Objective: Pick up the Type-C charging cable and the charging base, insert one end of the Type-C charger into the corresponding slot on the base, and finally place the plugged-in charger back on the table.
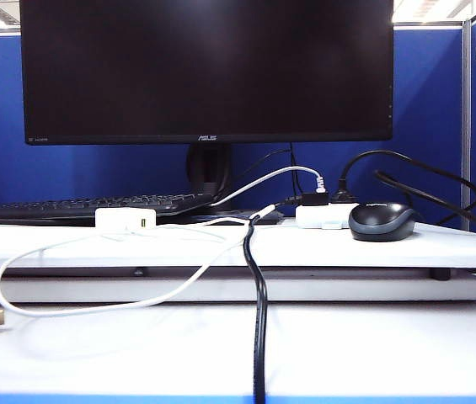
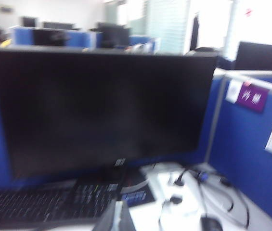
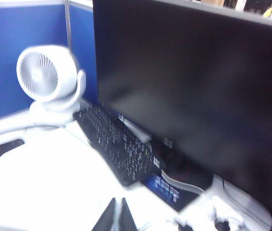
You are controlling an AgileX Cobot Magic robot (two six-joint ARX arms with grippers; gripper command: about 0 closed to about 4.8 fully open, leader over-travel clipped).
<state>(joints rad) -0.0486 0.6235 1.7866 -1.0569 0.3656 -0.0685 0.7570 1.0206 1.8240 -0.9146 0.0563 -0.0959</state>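
- The table point(image 1: 372, 337) fills the lower exterior view; nothing is lifted, so the task stands at its end.
- The Type-C charging cable point(image 1: 77, 307) loops at lower left, its plug end at centre.
- The charging base point(image 1: 125, 219) sits left of centre on the raised board.
- Left gripper point(image 2: 117, 219) and right gripper point(image 3: 116, 216): both closed, empty, well apart from either item; both are drawing back.

The left gripper point(image 2: 119, 217) shows only dark grey, wedge-shaped fingers point(image 2: 112, 219), blurred. The right gripper point(image 3: 116, 216) shows matching dark, tapering fingers point(image 3: 108, 217) pressed together.
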